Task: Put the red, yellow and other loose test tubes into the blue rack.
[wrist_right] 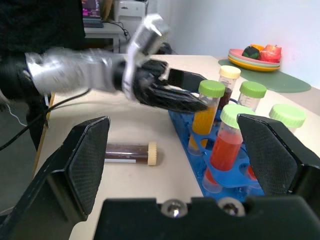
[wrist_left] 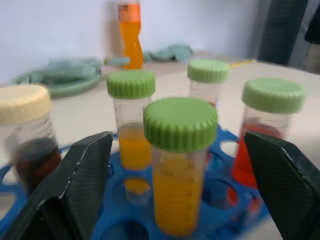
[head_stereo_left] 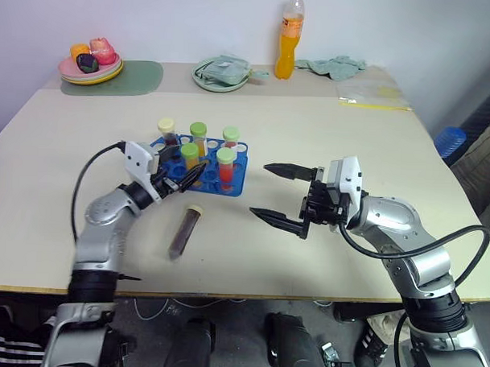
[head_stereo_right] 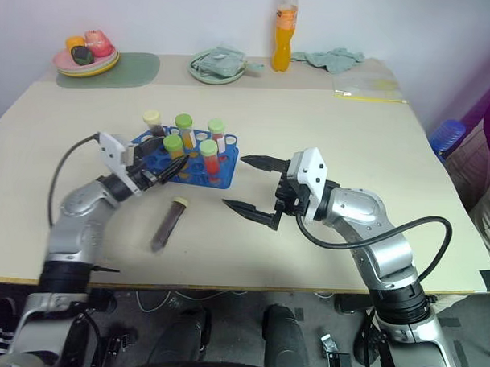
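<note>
Left eye view: blue rack (head_stereo_left: 229, 181) sits at frame centre-left on the table (head_stereo_left: 327, 130), w/ five capped tubes standing upright in it. One dark purple-brown tube (head_stereo_left: 184, 231), cream cap, lies flat on the table just below the rack, lower centre-left. Left gripper (head_stereo_left: 189, 178) is at the rack's near-left edge, fingers spread wide either side of a yellow tube (wrist_left: 180, 170), gripping nothing. Right gripper (head_stereo_left: 269, 192), centre frame, right of rack: jaws fully apart, empty, pointing toward frame left.
</note>
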Motion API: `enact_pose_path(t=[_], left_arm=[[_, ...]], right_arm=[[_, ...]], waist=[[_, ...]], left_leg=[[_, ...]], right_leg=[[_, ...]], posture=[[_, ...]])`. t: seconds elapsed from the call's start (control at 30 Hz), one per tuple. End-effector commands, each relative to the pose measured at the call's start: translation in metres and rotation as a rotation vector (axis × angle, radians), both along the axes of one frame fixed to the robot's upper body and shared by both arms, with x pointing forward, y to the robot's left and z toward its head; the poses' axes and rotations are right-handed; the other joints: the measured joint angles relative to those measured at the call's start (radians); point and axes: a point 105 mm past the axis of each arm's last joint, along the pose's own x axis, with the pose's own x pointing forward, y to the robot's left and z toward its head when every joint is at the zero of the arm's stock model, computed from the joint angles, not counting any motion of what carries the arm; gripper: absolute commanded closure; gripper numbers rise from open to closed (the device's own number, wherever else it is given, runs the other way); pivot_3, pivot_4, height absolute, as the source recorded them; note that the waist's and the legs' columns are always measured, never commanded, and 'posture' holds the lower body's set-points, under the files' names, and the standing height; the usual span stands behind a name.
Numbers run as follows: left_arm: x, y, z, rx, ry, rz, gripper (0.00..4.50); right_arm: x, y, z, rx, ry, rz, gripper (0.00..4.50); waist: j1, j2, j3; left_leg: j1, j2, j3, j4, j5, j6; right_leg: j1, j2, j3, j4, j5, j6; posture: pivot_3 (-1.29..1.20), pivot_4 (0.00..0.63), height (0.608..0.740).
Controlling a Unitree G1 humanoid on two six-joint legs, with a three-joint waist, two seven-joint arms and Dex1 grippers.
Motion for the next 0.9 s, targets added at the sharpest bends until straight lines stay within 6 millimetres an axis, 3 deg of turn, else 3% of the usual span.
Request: enact_pose_path(t=[0.03, 0.1, 0.27, 0.47, 0.7, 0.9], left_arm=[[-0.027, 0.001, 0.028, -0.022, 0.094, -0.085, 0.06], [-0.042, 0.007, 0.025, 0.044, 0.21, -0.115, 0.06], [-0.045, 0.023, 0.017, 0.067, 0.518, -0.021, 0.06], [-0.056, 0.012, 0.013, 0.137, 0.9, -0.147, 0.06], [-0.04, -0.006, 0.007, 0.176, 1.022, -0.177, 0.06], [-0.037, -0.021, -0.016, 0.232, 1.056, -0.156, 0.06]], right_arm=[[-0.002, 0.003, 0.013, 0.017, -0.056, 0.017, 0.0], [-0.001, 0.005, 0.014, 0.032, -0.056, 0.019, 0.0], [0.002, 0.012, 0.016, 0.061, -0.044, 0.037, 0.0], [0.001, 0.015, 0.01, 0.04, -0.031, 0.092, 0.0], [0.0, 0.018, 0.007, 0.036, -0.033, 0.108, 0.0], [-0.003, 0.014, 0.002, 0.041, -0.028, 0.084, 0.0]], waist=[[0.002, 0.0, 0.0], [0.001, 0.0, 0.0], [0.007, 0.001, 0.001], [0.001, 0.0, 0.002], [0.0, 0.0, 0.002], [-0.011, 0.0, 0.002]], left_leg=[[0.0, 0.0, 0.0, 0.0, 0.0, 0.0], [0.0, 0.0, 0.0, 0.0, 0.0, 0.0], [0.0, 0.0, -0.001, 0.001, 0.0, 0.0], [0.0, 0.0, -0.001, 0.0, 0.0, 0.0], [0.0, 0.0, -0.001, -0.001, 0.0, 0.0], [-0.001, 0.0, -0.001, -0.001, 0.0, 0.0]], right_leg=[[0.0, 0.0, 0.0, 0.0, -0.001, -0.001], [0.0, 0.0, 0.0, 0.0, -0.002, -0.001], [0.0, 0.0, 0.0, 0.0, -0.003, 0.0], [0.0, 0.001, 0.0, 0.0, -0.003, 0.0], [-0.001, 0.001, 0.0, 0.0, -0.003, 0.0], [-0.002, 0.001, 0.0, 0.0, -0.001, 0.0]], posture=[[0.0, 0.15, 0.74], [0.0, 0.15, 0.74], [0.0, 0.15, 0.74], [0.0, 0.15, 0.74], [0.0, 0.15, 0.74], [0.0, 0.15, 0.74]])
